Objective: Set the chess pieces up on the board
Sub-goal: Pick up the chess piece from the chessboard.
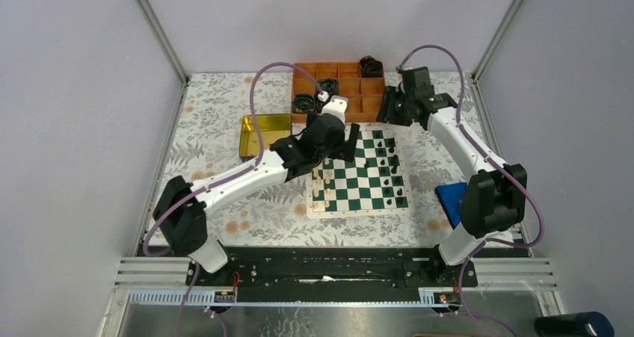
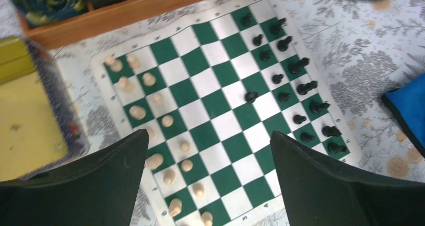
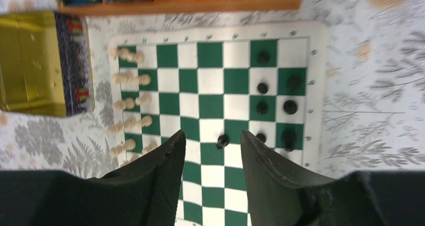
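Observation:
The board (image 1: 359,184) lies flat in the middle, a green and white mat. Cream chess pieces (image 2: 138,111) stand in two rows along its left side, black ones (image 2: 300,88) along its right. One black pawn (image 3: 222,141) stands a square out of its row, toward the middle. My left gripper (image 2: 209,151) hovers above the board's far left part, jaws wide open, nothing between them. My right gripper (image 3: 213,141) hangs open and empty by the board's far edge (image 1: 390,107), next to the orange tray; the stray pawn shows far below its tips.
An orange compartment tray (image 1: 351,116) with dark cable rolls (image 1: 371,66) stands behind the board. A shiny yellow tin (image 1: 263,134) sits open at the board's far left. A blue object (image 1: 451,199) lies right of the board by the right arm.

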Robot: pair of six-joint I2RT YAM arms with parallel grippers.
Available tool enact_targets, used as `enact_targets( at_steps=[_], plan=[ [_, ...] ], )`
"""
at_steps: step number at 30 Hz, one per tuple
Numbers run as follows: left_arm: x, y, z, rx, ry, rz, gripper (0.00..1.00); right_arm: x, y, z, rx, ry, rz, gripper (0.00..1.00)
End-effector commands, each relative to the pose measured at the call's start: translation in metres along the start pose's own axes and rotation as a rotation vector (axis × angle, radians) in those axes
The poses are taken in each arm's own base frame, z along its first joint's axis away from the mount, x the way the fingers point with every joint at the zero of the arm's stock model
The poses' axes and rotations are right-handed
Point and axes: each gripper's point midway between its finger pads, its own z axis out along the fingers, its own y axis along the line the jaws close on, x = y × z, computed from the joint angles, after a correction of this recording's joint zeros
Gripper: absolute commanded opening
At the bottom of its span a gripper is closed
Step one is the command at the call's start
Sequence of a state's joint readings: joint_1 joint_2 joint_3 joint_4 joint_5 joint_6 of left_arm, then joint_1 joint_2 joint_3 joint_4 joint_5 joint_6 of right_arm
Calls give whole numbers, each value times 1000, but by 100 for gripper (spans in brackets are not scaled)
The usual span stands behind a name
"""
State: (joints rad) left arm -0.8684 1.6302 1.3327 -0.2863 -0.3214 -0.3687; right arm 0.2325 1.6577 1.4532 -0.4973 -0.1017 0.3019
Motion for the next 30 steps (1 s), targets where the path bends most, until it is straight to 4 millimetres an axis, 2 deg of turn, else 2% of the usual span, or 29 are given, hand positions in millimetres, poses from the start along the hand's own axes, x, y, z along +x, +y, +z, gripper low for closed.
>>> enact_targets(
  at_steps=[1, 4, 8, 16, 20, 30],
  plan=[
    [4, 30, -19, -115, -35, -93, 99, 41, 21, -5, -11, 84, -94, 52],
    [3, 39, -33, -141, -52, -123, 99, 66, 30, 2, -21, 136, -120, 53],
    [2, 48, -46, -166, -66, -155, 99, 89, 32, 9, -24, 178, -127, 53],
    [13, 58, -53, -199, -55, -162, 99, 126, 21, 28, -7, 263, -135, 53],
    [17, 60, -51, -208, -47, -157, 99, 135, 20, 36, -2, 287, -142, 53],
    [22, 65, -46, -221, -32, -140, 99, 133, 19, 55, 12, 305, -147, 53]
  ],
)
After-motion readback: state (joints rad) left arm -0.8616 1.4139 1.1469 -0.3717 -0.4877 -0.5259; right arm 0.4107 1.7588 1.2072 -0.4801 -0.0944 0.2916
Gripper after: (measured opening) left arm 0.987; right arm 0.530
